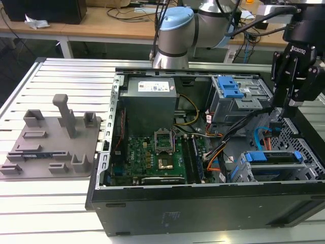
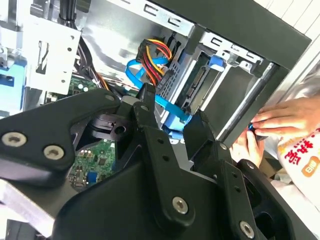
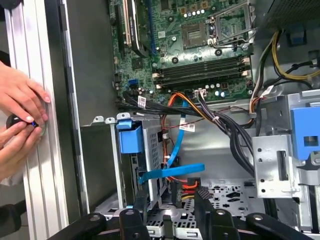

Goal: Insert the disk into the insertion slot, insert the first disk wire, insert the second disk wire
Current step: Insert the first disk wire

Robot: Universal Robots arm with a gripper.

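DESK: The claw (image 1: 285,109): where is it, and in what state?

PHOTOGRAPHER: At two o'clock in the exterior view, hanging over the open computer case (image 1: 203,208). In both wrist views its fingers (image 2: 155,140) stand apart with nothing clamped. A blue flat cable (image 3: 172,170) crosses just beyond the gap.

DESK: Take me across, left to right.

PHOTOGRAPHER: At nine o'clock, a grey parts tray (image 1: 51,137) on the slatted table (image 1: 51,213). In the centre, the green circuit board (image 1: 152,157). At one o'clock, a tall bay (image 1: 231,89) with a blue lever. At four o'clock, the disk (image 1: 274,158) in its blue frame, lying inside the slot (image 1: 311,173) and seemingly pushed home.

DESK: The wires?

PHOTOGRAPHER: The blue flat cable and a red-and-yellow bundle (image 2: 155,52) hang near the disk's back end. Whether either is plugged in, I can't tell.

DESK: Hazards?

PHOTOGRAPHER: My reading: the fingers sit among slack cabling, so one could hook a loop and drag it. A plug could also meet its socket crooked and bend. A person's hands (image 3: 20,112) rest beside the case wall, close enough to be caught by a swing of the arm.
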